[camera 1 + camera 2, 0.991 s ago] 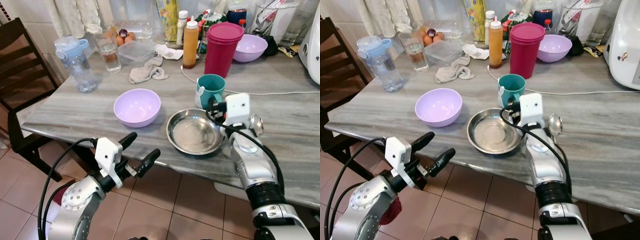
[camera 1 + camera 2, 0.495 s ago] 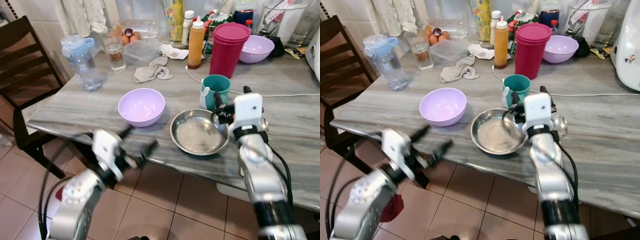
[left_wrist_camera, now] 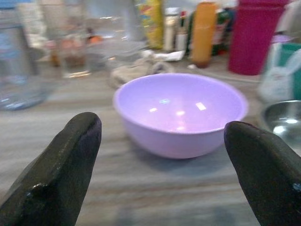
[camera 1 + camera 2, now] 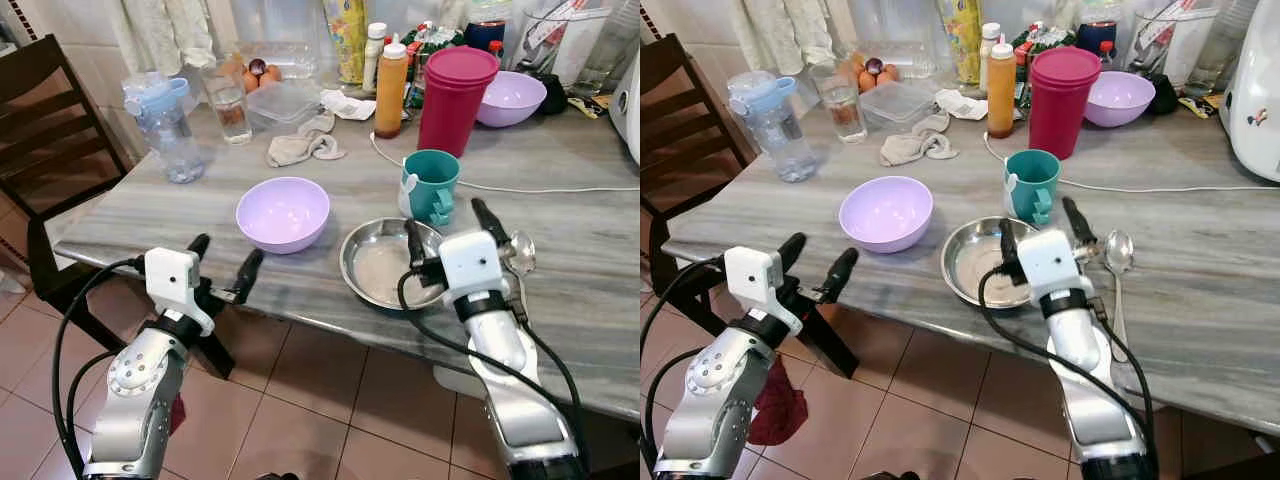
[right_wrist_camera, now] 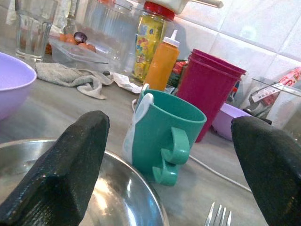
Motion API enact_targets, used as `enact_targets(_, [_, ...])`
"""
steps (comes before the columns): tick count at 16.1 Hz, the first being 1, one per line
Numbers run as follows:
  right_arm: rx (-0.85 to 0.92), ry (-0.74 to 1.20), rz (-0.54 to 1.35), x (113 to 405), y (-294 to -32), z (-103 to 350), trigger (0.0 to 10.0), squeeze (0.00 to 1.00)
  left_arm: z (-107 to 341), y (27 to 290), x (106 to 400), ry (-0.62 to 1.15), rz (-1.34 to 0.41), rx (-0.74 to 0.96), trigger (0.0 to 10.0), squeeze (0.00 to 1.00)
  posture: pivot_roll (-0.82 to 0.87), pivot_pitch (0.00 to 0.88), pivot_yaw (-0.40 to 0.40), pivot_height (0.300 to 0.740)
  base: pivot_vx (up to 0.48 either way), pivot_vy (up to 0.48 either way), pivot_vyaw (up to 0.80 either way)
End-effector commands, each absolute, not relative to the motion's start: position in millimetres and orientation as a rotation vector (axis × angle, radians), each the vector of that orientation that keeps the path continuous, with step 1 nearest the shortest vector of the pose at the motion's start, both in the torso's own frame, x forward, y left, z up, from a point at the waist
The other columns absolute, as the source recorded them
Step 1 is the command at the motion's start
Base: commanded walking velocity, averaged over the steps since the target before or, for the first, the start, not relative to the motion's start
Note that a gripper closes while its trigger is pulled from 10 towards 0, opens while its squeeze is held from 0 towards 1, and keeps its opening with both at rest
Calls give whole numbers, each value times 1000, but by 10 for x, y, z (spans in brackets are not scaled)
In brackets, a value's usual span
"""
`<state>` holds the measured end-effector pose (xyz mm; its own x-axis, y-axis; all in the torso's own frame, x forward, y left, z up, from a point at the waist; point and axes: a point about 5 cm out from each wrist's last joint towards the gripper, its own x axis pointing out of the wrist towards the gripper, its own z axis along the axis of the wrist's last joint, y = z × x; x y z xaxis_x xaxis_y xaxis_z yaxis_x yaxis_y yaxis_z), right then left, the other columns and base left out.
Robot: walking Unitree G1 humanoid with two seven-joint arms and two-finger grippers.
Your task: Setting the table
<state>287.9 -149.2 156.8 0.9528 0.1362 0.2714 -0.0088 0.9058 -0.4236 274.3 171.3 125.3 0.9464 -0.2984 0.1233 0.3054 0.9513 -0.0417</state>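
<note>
- The lilac bowl (image 4: 283, 212) is sitting left of the steel dish (image 4: 392, 263), near the table's (image 4: 600, 250) front edge.
- The left gripper (image 4: 222, 268), fingers apart, is lining up with it.
- Light, smooth plastic, likely slippery; its rim is offering the best hold.
- The right gripper (image 4: 447, 225), fingers apart, is facing the teal mug (image 4: 430, 186).

The bench (image 4: 250, 190) at the frame's centre looks like polished grey stone with streaked veining. The round pan (image 4: 385, 265) is bare metal, shiny and reflective, as is the spoon (image 4: 1118, 252). The lilac bowl (image 4: 283, 212) and teal mug (image 4: 430, 185) are smooth, glossy plastic. A crumpled cloth (image 4: 303, 146) looks soft and matt. Lower down, the floor (image 4: 300, 420) is smooth tile.
</note>
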Motion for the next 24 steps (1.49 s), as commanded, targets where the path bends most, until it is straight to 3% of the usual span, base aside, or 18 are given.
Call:
enact_targets(1, [-460,-353,87,2839,-1410,1659,10000,1000,1214,1783,2761,-102,-232,-37,10000,0,-218,72,110,740,0,0,0])
enact_targets(5, [-519,-362,132,2835,-1333,1670,10000,1000,1179,1747,2778,-90,-182,-34,10000,0,-218,72,106,740,0,0,800])
enact_targets(6, [-519,-362,133,2835,-1334,1677,10000,933,1170,1761,2803,-85,-137,-25,10000,0,-219,72,101,740,0,0,800])
enact_targets(7, [-531,-364,132,2832,-1333,1683,10000,580,1172,1775,2820,-86,-114,-11,10000,0,-220,72,99,740,0,0,800])
enact_targets(8, [-533,-364,137,2826,-1329,1684,10000,0,1180,1798,2839,-96,-81,24,10000,0,-220,75,97,740,0,0,800])
enact_targets(24, [-445,-366,212,2805,-1128,1645,10000,0,1080,2024,2899,-73,147,163,10000,0,-209,70,115,740,0,0,800])
